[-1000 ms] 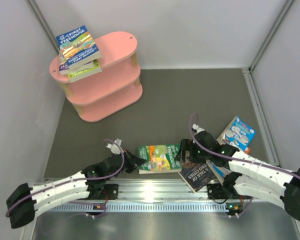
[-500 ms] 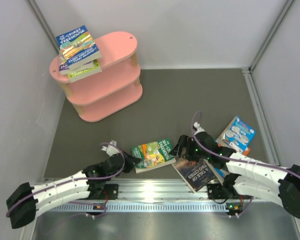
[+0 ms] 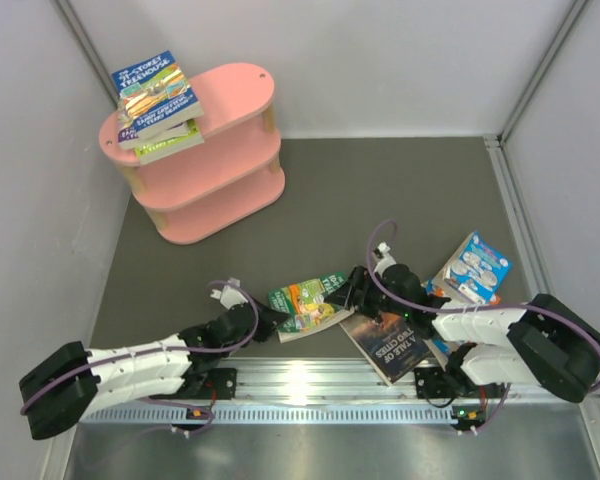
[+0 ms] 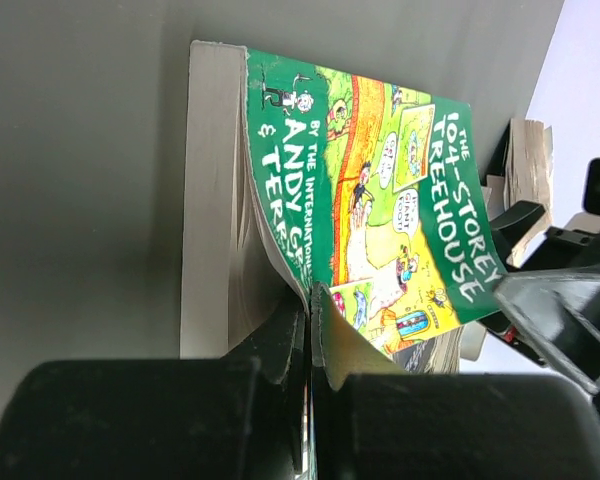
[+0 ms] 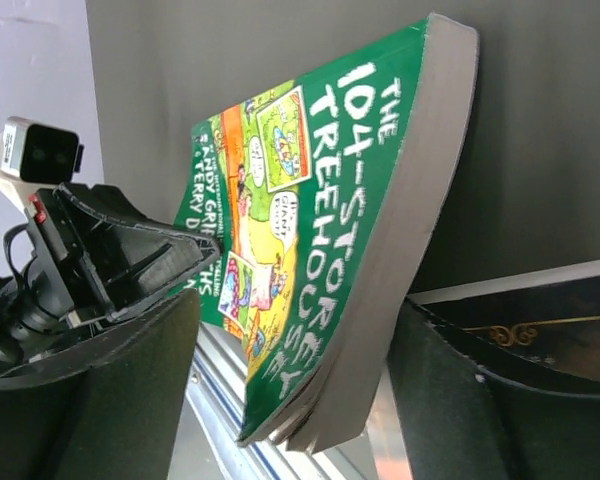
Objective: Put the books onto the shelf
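A green "104-Storey Treehouse" book (image 3: 306, 302) lies near the front of the grey table. My left gripper (image 3: 278, 320) is shut on its front cover at the near-left corner; in the left wrist view the fingertips (image 4: 312, 295) pinch the cover of the green book (image 4: 380, 200) above the page block. My right gripper (image 3: 348, 290) stands open astride the book's right end. The green book (image 5: 320, 230) sits between its fingers (image 5: 110, 400) with a gap on each side. The pink shelf (image 3: 220, 165) stands at the back left with a stack of books (image 3: 156, 100) on its top board.
A dark-covered book (image 3: 390, 345) lies under my right arm by the front rail. A blue-and-white book (image 3: 476, 264) lies to the right on other books. White walls close in left, back and right. A metal rail (image 3: 310, 385) runs along the near edge.
The green book has turned and slid slightly left. My right gripper has followed it to its right end and its jaws have narrowed. The left gripper stays shut on the cover.
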Robot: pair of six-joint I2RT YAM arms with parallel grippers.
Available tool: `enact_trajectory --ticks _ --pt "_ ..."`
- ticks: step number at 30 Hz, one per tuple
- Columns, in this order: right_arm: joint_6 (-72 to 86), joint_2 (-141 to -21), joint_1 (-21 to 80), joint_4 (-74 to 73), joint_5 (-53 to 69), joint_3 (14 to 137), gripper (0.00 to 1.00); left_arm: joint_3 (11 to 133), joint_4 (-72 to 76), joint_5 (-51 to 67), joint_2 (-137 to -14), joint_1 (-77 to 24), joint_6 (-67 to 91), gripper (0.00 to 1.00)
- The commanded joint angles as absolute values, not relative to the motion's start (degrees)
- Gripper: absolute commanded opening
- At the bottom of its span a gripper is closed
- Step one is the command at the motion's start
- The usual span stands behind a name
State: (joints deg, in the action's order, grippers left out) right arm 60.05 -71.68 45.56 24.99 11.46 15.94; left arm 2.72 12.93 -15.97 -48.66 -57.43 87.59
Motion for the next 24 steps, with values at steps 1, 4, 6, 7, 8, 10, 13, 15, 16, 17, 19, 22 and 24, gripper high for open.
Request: enact_trajectory --ticks 1,4,6,7,8,10,13,15,16,17,19,22,24 --pt "60.3 -75.6 46.5 16.4 14.6 9.6 0.72 0.4 14.1 -12.1 -51.2 -57.7 87.5 0.0" --pt "60.3 -75.1 46.4 17.6 14.7 9.1 0.52 0.4 14.5 -11.8 -51.9 -57.8 87.0 0.0" --pt "59.9 -75.2 46.5 17.3 14.4 9.4 0.36 1.5 14.0 -11.6 -51.7 -57.8 85.7 0.0" --pt "59.9 -75.3 46.6 17.1 14.2 9.9 0.31 2.0 13.2 -11.5 -51.6 -57.8 85.0 0.0" --pt "59.5 -75.2 46.5 16.5 13.8 10.3 0.23 3.8 10.7 -11.4 -51.2 -57.8 83.9 0.08" --pt "57.8 -74.3 46.6 12.4 12.7 12.5 0.18 6.6 4.9 -12.7 -49.0 -57.8 79.6 0.35" --pt "54.2 -70.5 46.5 4.3 9.6 16.2 0.11 12.7 -10.0 -17.7 -42.6 -57.8 73.8 0.9" --pt "50.7 -67.8 46.5 -0.8 6.1 18.3 0.04 17.0 -18.9 -20.3 -37.0 -57.8 68.9 0.99" --pt "49.5 -64.8 46.5 -5.8 4.8 20.5 0.02 18.4 -21.5 -23.2 -35.0 -57.8 66.9 0.99" --pt "48.1 -63.3 46.5 -8.5 2.6 21.4 0.0 21.1 -23.2 -24.3 -33.4 -57.8 65.1 0.99" --pt "43.9 -59.2 46.5 -12.5 0.6 24.7 0.0 23.8 -26.1 -27.8 -29.1 -57.8 58.3 0.99" --pt "37.8 -54.9 46.5 -17.7 0.8 27.6 0.0 28.6 -25.1 -28.7 -26.8 -57.7 48.8 0.99" --pt "33.9 -50.6 46.5 -19.2 3.2 29.2 0.0 31.3 -21.2 -26.7 -27.7 -57.7 41.3 0.99"
